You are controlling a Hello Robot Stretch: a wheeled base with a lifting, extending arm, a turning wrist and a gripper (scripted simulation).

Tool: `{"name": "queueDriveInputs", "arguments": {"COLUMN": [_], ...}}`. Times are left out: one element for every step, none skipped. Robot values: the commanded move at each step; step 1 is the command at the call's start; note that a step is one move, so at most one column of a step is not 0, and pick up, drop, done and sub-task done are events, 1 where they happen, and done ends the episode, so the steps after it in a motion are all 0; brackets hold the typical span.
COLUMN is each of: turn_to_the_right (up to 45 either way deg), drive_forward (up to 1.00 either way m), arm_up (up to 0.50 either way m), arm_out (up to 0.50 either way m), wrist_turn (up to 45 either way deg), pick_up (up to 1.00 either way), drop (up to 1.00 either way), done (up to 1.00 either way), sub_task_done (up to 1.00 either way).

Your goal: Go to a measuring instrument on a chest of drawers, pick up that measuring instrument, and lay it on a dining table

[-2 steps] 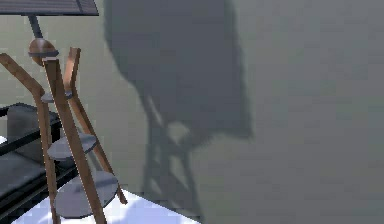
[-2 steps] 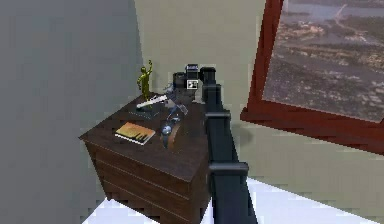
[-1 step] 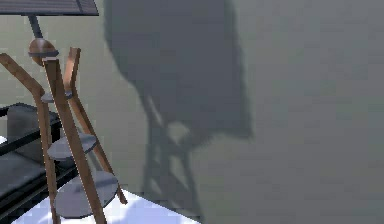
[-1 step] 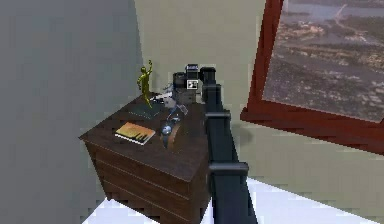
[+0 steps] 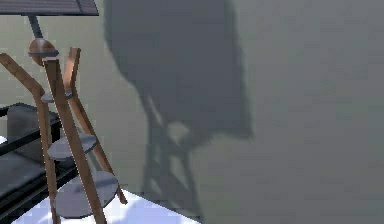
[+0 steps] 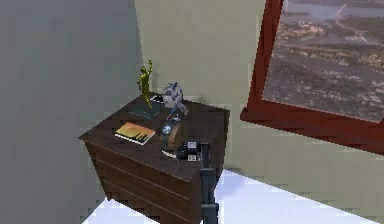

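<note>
A dark wooden chest of drawers (image 6: 120, 170) stands in a wall corner in the arm side view. On its top, near the back, sits a small grey and dark object (image 6: 177, 95), possibly the measuring instrument. My arm (image 6: 207, 190) rises from the bottom edge to the chest's top, ending in its white marker squares (image 6: 188, 151). The gripper (image 6: 172, 126) reaches over the top just in front of the grey object. I cannot tell whether it holds anything, because things on the chest lie at and behind it.
A gold statuette (image 6: 148, 84) and a flat book (image 6: 134, 132) share the chest top. A red-framed landscape picture hangs on the wall to the right. In the forward view, a tall wooden stand with round grey shelves (image 5: 72, 150) leans near a bare wall, beside dark furniture (image 5: 18, 160).
</note>
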Motion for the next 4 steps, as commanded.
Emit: {"name": "queueDriveInputs", "arguments": {"turn_to_the_right": [0.0, 0.0, 0.0, 0.0], "drive_forward": [0.0, 0.0, 0.0, 0.0], "arm_up": [0.0, 0.1, 0.28, 0.0], "arm_out": [0.0, 0.0, 0.0, 0.0], "wrist_turn": [0.0, 0.0, 0.0, -45.0], "pick_up": [1.0, 0.0, 0.0, 0.0], "drop": [0.0, 0.0, 0.0, 0.0], "done": [0.0, 0.0, 0.0, 0.0], "sub_task_done": [0.0, 0.0, 0.0, 0.0]}}
